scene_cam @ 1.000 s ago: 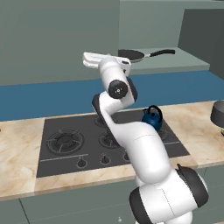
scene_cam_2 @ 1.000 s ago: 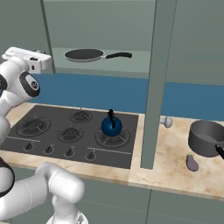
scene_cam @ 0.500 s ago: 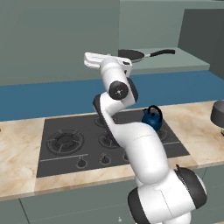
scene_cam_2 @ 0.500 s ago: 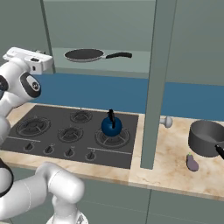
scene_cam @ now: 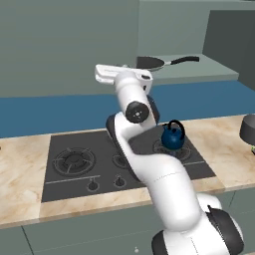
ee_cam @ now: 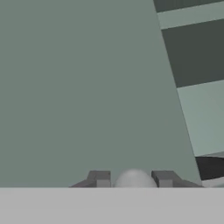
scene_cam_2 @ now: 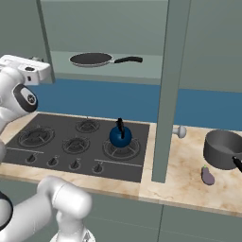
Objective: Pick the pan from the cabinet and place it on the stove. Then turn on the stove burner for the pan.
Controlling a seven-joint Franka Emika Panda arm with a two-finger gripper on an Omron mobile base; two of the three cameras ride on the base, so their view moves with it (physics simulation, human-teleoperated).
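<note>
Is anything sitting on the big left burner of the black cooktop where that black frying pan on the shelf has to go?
Nothing visible: the large left burner is bare. The round blue kettle stands on the right-hand burner instead.

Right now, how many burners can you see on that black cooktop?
4 on the stove: a large one at the left end, two small ones in the centre, and one under the blue kettle.

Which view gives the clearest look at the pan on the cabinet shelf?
The right base view: the pan sits whole on the open cabinet shelf, handle pointing right, nothing in front. In the left base view the cabinet door covers the pan's left part. The hand view catches just a dark sliver at its right edge, possibly the pan.
</note>
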